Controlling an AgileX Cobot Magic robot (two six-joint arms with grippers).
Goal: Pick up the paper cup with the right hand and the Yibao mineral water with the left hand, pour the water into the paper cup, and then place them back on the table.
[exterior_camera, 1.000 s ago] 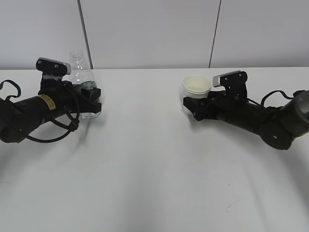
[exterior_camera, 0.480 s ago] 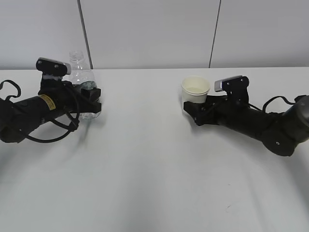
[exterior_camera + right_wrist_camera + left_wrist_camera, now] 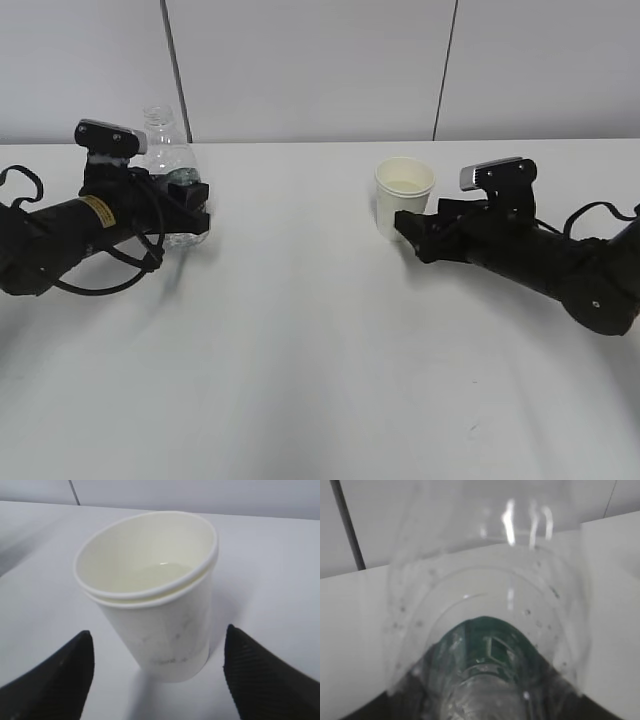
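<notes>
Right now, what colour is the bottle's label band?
Dark green; the Yibao mineral water shows it best in the left wrist view.

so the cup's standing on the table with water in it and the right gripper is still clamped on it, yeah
Not quite. The paper cup does stand on the table with water in it, but the right gripper is open: the right wrist view shows its fingers apart on either side of the cup, touching nothing.

Bare table between bottle and cup

White paper cup and clear green-labelled Yibao mineral water stand upright, well apart.
</notes>
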